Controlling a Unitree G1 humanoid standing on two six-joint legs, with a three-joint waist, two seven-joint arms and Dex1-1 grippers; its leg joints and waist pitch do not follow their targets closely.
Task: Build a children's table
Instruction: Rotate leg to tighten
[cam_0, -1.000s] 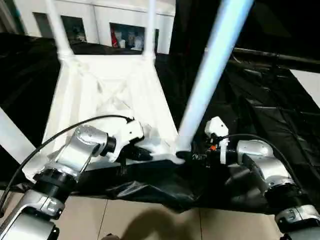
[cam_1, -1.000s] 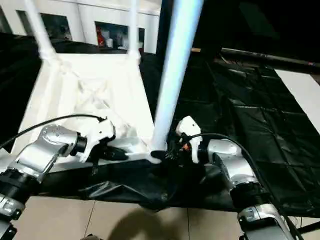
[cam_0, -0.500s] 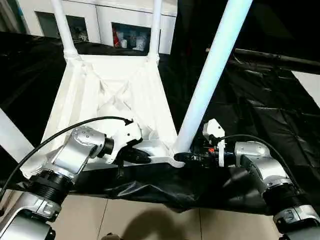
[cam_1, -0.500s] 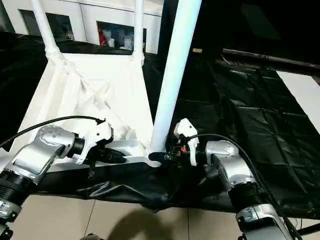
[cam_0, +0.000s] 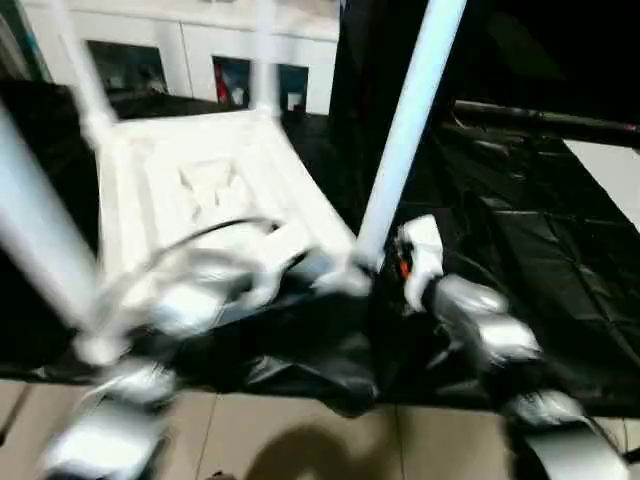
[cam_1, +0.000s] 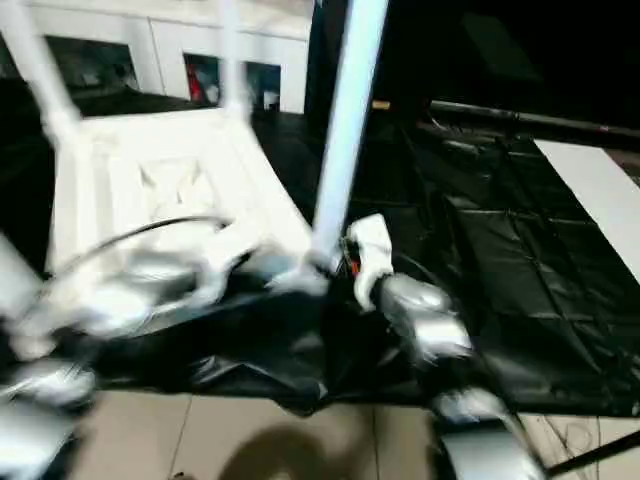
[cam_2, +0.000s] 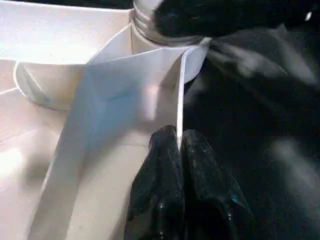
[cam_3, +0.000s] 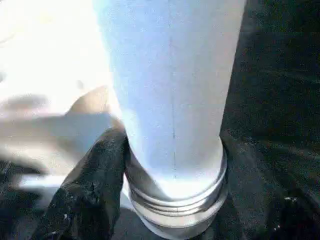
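Pinches the upturned children's table by its rim with left pincer, clasps the 3 o'clock leg base with right pincer; calls for level, matched lifting.

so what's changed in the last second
The tabletop has shifted: its near corner with the near right leg moved up the picture, its far legs swung left. The left gripper still pinches its rim; the right gripper stays at that leg's base.

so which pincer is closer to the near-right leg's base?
Right. The right pincer sits around the leg at its base; the left pincer pinches the tabletop's edge beside it.
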